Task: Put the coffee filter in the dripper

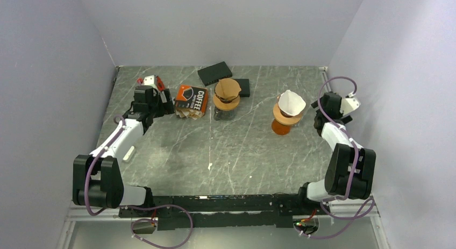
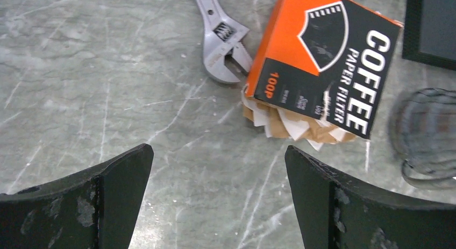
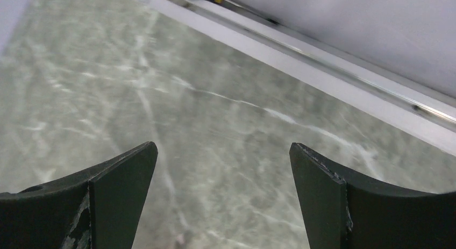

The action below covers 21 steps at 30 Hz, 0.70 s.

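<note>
On the grey marbled worktop, the left end effector hovers spread wide and empty near one steel wrench and one glossy orange-and-black carton spilling crinkled paper filters. Rightward stand two cone drippers: a brown-lined dripper and an orange dripper holding the white coffee filter. The right end effector, likewise spread and empty, is apart on its right.
</note>
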Motion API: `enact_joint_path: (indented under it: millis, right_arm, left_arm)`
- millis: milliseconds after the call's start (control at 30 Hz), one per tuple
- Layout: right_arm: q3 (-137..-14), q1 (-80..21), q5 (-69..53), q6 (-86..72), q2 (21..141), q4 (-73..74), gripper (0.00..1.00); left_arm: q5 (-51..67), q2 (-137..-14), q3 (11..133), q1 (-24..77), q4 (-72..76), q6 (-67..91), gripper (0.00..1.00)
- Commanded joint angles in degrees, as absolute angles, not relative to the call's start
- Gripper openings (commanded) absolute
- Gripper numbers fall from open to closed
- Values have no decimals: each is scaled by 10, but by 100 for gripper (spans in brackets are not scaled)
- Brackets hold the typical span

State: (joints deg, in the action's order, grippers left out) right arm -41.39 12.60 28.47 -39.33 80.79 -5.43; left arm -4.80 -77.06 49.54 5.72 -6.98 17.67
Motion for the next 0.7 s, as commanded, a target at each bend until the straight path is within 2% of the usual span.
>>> enact_joint_path:
  millis: [0,200,533,667]
  right_arm:
    - [-349,128,375,-413,784,-146,100]
    - [-235,126,324,-310,708,-282,100]
    - [-110,76,183,-144,754,-594,100]
    - [-102,41,158,-93,776,-635,100]
  left_arm:
    - [-116,-771,461,54,35,164,99]
    - [-154,-778,375,53,149,129,100]
    - [-191,-802,301,58,260,60,100]
    - [-191,-825,228,72,445,-20,100]
